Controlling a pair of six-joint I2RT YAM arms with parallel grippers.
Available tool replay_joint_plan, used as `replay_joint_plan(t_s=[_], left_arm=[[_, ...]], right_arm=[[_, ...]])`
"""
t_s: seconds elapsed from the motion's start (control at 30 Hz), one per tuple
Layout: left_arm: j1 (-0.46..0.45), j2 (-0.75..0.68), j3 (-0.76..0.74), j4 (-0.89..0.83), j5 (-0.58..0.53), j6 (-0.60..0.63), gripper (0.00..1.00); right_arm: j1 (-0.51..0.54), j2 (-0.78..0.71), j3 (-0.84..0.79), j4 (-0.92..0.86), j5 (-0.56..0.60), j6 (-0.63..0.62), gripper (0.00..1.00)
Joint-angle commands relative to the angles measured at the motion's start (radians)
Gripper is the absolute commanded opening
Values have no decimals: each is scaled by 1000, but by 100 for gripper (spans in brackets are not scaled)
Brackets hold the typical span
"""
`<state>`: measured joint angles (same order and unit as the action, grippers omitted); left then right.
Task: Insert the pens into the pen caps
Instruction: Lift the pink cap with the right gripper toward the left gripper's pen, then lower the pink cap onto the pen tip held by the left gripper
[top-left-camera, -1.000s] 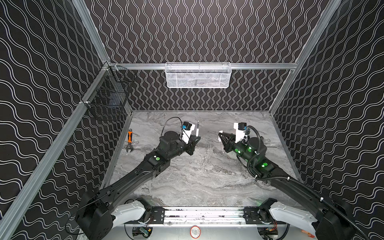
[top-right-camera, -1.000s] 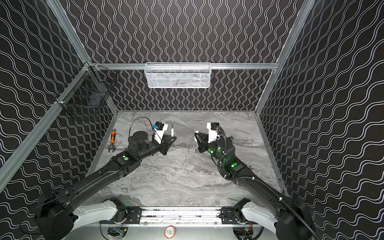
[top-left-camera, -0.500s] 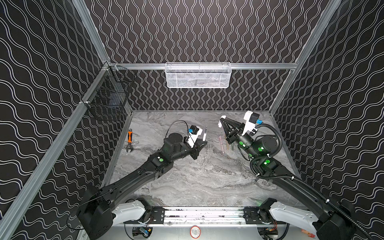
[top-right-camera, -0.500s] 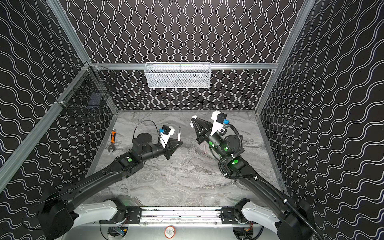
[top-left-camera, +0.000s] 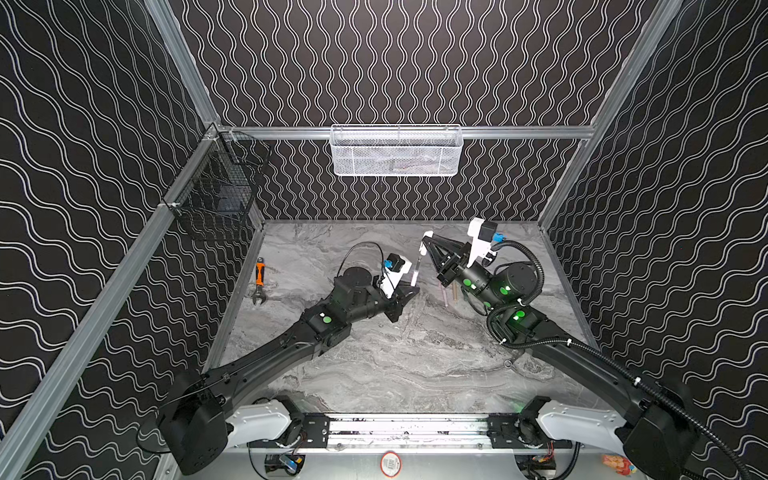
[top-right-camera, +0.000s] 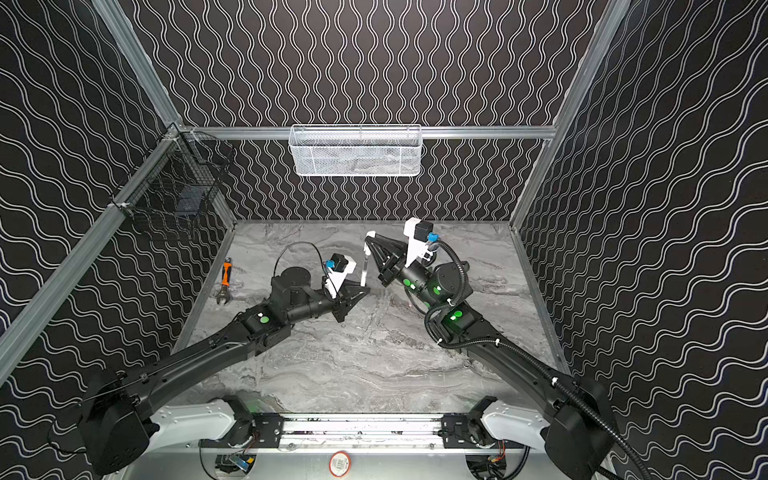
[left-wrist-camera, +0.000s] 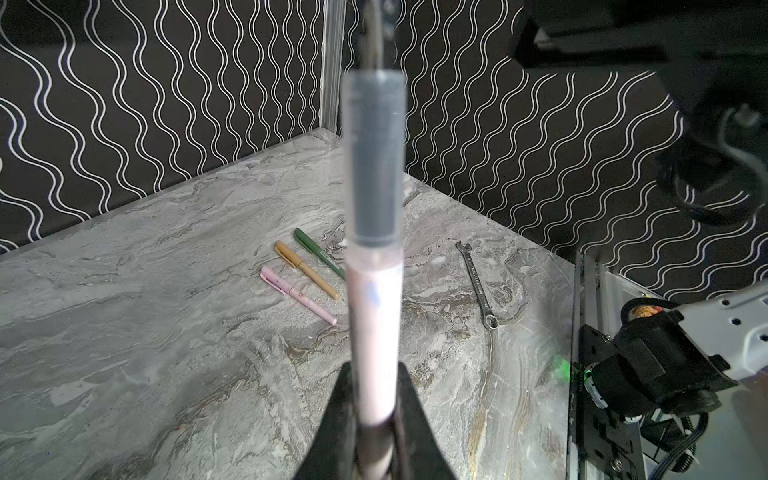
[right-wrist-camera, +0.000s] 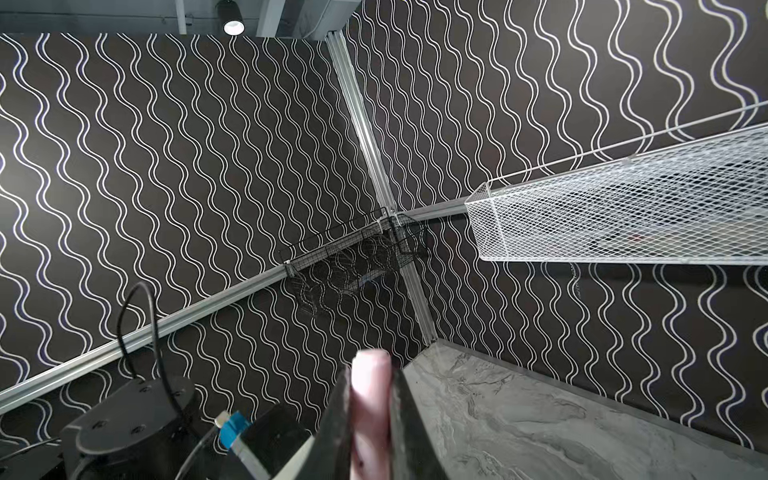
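My left gripper (top-left-camera: 409, 291) is shut on a pale pink pen (top-left-camera: 416, 271), which stands upright with its grey tip section on top (left-wrist-camera: 374, 166). In the left wrist view the pen (left-wrist-camera: 374, 316) rises from between the fingers of the left gripper (left-wrist-camera: 372, 374). My right gripper (top-left-camera: 424, 246) hangs just above the pen's tip and is shut on a pale pink pen cap (right-wrist-camera: 371, 399). Whether cap and tip touch I cannot tell. Both top views show this pair, with the pen (top-right-camera: 364, 270) below the right gripper (top-right-camera: 369, 243). Three capped pens lie on the table: pink (left-wrist-camera: 297, 295), gold-tan (left-wrist-camera: 305, 270), dark green (left-wrist-camera: 318, 253).
An orange-handled wrench (top-left-camera: 259, 278) lies by the left wall. A silver wrench (left-wrist-camera: 478, 286) lies near the capped pens. A white mesh basket (top-left-camera: 395, 151) hangs on the back wall and a black wire basket (top-left-camera: 216, 199) on the left wall.
The right gripper rose and swung toward the back with the cap, ending above the pen. The left gripper moved right toward the middle, keeping the pen upright.
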<state>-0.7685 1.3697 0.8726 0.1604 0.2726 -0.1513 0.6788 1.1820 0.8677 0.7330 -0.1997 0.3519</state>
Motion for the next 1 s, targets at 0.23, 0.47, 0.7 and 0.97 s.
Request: replay_joint_plan(t_s=[0.23,0.47,0.7,0.97], left_arm=[[-3,2,8,17,-1,19,0],[-6,-3,6,18,-6,21,0],[-5,1,9,15,-2,19,0],[-7,-6,6,19,-4,18,0]], right_arm=[[6,8,-32,82,33,3,13],[4,4,-36,83,45,-13,13],[5,4,-28,76,53,-26,13],[5,21,-32,45,34,-15,13]])
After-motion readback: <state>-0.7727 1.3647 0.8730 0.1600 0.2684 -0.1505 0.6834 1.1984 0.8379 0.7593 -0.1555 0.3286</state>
